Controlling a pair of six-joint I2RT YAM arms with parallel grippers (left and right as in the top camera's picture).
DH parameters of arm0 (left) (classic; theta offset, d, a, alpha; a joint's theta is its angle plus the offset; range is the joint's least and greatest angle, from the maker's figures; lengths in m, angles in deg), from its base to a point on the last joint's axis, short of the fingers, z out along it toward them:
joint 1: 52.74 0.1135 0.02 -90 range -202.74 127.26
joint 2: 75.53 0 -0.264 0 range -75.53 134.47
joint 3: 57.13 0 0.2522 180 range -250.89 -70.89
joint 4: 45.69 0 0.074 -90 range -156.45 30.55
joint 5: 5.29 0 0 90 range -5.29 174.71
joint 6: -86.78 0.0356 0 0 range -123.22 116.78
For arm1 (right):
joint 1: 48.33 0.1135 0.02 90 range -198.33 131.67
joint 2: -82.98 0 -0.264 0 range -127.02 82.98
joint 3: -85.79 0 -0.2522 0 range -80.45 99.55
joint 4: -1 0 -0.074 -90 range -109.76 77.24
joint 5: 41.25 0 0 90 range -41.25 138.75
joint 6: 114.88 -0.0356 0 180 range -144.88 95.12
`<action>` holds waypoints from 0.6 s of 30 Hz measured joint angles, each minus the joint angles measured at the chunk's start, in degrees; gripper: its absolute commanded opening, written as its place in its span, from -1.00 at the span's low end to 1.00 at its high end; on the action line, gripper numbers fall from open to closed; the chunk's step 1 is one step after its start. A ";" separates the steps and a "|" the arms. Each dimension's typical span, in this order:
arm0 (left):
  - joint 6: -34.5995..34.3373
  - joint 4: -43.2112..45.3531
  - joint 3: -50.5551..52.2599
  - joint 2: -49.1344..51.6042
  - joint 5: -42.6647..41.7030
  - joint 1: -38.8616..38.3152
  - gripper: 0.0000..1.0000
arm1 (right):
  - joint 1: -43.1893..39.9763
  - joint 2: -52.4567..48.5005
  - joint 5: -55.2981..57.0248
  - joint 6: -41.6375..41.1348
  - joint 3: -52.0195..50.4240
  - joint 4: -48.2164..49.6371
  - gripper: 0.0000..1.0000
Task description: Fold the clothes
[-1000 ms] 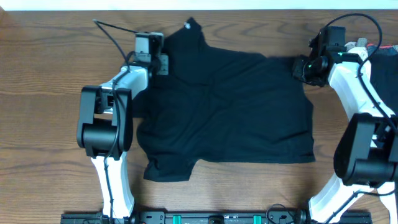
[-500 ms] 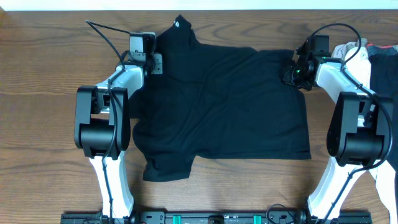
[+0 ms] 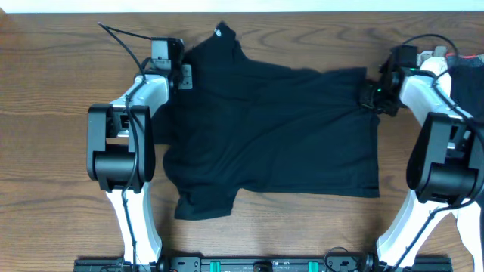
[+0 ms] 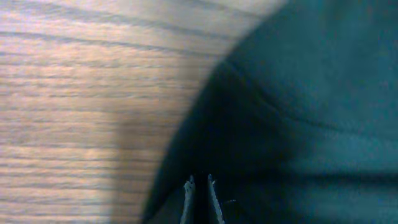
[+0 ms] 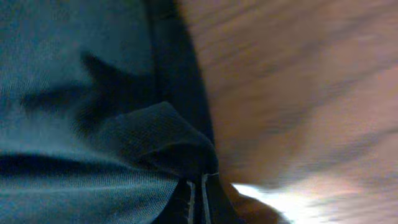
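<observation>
Left claw (image 3: 184, 76) nearly shut by shirt's far shoulder edge, not holding it; right claw (image 3: 372, 94) nipped tight on shirt at far hem corner. Shirt spread on surface (image 3: 53, 151). Likely first fold; next, both carry far edge nearward together.

Dark wooden table (image 3: 45, 113), black shirt (image 3: 280, 128) spread across it

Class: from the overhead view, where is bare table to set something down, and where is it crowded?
Bare table: the wide patch left of the left arm; the strip in front of the shirt, between the two arm bases; a narrow strip behind it. Crowded: the right edge, with the right arm and piled clothes.
</observation>
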 measured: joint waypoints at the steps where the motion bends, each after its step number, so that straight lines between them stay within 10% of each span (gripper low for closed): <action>1: 0.00 -0.48 -0.33 0.00 0.20 0.15 -0.77 | -0.39 0.02 -0.11 0.13 0.00 -0.04 -0.83; 4: 0.09 -3.04 -2.05 0.37 0.24 0.74 -0.66 | -1.53 0.04 -0.22 1.27 0.00 -0.07 -0.24; 7: 0.20 -6.60 -4.66 0.63 0.52 1.05 -0.50 | -2.32 0.28 -1.44 3.82 0.00 0.15 -0.07; 18: 2.08 -22.67 -11.76 -4.68 -10.97 0.33 -0.60 | -2.58 6.27 -13.03 8.04 0.85 -2.01 -0.58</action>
